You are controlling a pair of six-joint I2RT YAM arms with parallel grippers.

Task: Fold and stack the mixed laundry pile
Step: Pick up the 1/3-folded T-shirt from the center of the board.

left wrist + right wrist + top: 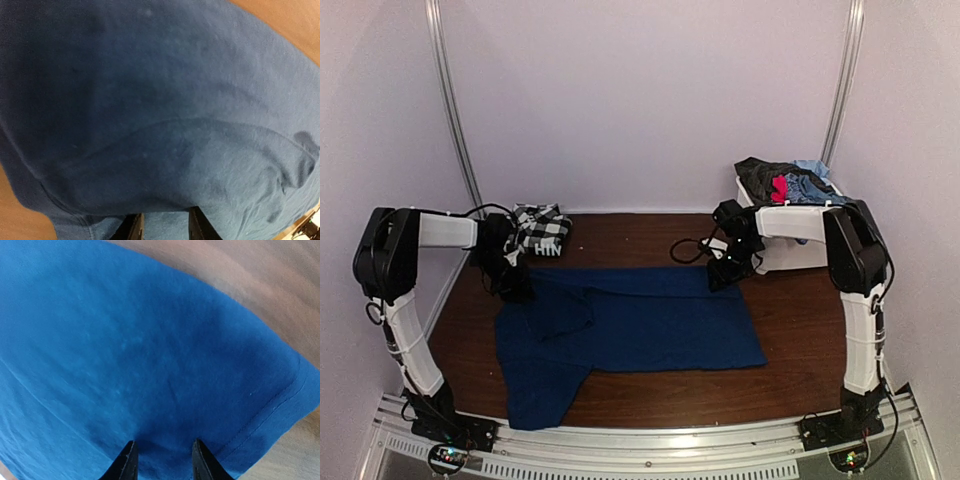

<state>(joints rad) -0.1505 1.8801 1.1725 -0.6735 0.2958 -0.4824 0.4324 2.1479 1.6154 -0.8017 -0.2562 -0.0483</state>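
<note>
- Finding the navy blue shirt (640,320) spread flat on the brown bench (800,350), long axis running left to right, sleeve end at the left, bottom hem at the right, one sleeve trailing toward the near-left edge.
- Placing the left pincer (512,285) at the shirt's far-left corner and the right pincer (725,275) at its far-right corner, both low over the far edge; impossible to say from above whether touching the cloth.
- Reading the left pincer as released: in its wrist view, dark fingertips (131,229) set apart, blue cloth showing in the gap, nothing pinched between.
- Reading the right pincer as released too: fingertips (126,462) apart over the cloth, the stitched hem corner lying just to their right, bare wood beyond.
- Judging the step in hand as taking hold of the far edge at both ends, probably for a fold toward the near side, across the short axis.
- Weighing the key relation: cloth directly beneath and ahead of each pincer, left arm nearer the sleeve end, right arm nearer the hem end, so one corner apiece.
- Leaving aside the black-and-white checked shirt (540,230), folded at far left just behind the left pincer, and the heap of dark grey, red and light blue garments (788,182) in the white bin (790,255) at far right.
</note>
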